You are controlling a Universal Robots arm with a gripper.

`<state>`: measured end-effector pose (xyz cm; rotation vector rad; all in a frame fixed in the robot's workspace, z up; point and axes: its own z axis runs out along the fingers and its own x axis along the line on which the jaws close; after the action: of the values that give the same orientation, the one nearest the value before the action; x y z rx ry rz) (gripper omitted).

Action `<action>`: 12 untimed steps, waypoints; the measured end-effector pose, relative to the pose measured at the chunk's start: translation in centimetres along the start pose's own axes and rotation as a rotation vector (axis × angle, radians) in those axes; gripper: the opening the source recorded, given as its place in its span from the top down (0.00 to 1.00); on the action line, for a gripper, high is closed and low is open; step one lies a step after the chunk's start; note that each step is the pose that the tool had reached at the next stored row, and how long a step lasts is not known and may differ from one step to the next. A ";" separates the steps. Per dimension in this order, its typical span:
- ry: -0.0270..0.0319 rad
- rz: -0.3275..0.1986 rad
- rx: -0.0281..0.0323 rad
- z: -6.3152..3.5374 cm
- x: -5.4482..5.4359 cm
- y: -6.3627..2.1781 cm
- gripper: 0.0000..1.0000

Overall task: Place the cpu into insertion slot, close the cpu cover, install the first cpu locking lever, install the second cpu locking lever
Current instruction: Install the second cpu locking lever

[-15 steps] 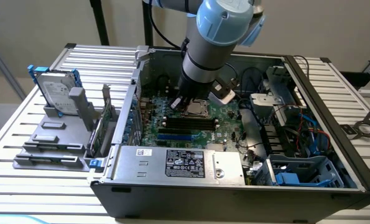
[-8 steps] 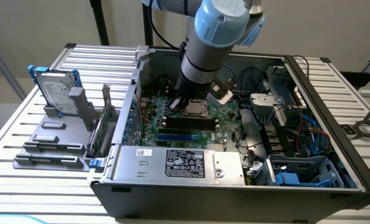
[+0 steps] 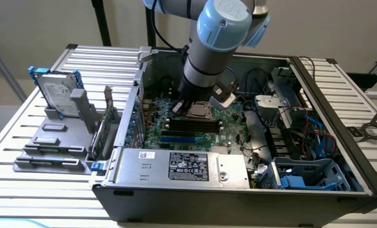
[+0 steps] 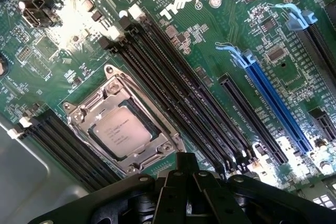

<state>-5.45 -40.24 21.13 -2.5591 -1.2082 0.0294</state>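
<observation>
The cpu, a silvery-grey square chip, lies flat in the insertion slot on the green motherboard. The cpu cover, a silver metal frame, is down around the chip, and the chip's top shows through its window. My gripper hangs just above the board beside the socket, black fingers pressed together with nothing between them. In the exterior view the arm reaches down into the open computer case, with the gripper close over the socket and its cover. I cannot tell how the locking levers stand.
Long black memory slots run beside the socket, with a blue card slot further off. The silver power supply, case walls and cable bundles hem in the board. A hard drive stands in a grey holder outside the case.
</observation>
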 end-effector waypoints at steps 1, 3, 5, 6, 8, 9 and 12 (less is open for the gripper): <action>0.0001 0.000 -0.0001 0.10 0.0 0.00 0.89; -0.0002 -0.002 -0.0002 0.28 -0.1 -0.03 0.89; -0.0004 -0.004 -0.0003 0.46 -0.1 -0.09 0.89; -0.0005 -0.004 -0.0004 0.55 -0.1 -0.11 0.89; -0.0006 -0.006 -0.0006 0.71 -0.1 -0.12 0.89; -0.0007 -0.007 -0.0008 0.77 -0.1 -0.11 0.89; -0.0003 -0.009 -0.0012 0.90 -0.2 -0.09 0.89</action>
<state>-5.75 -40.06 20.28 -2.5546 -1.2204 0.0270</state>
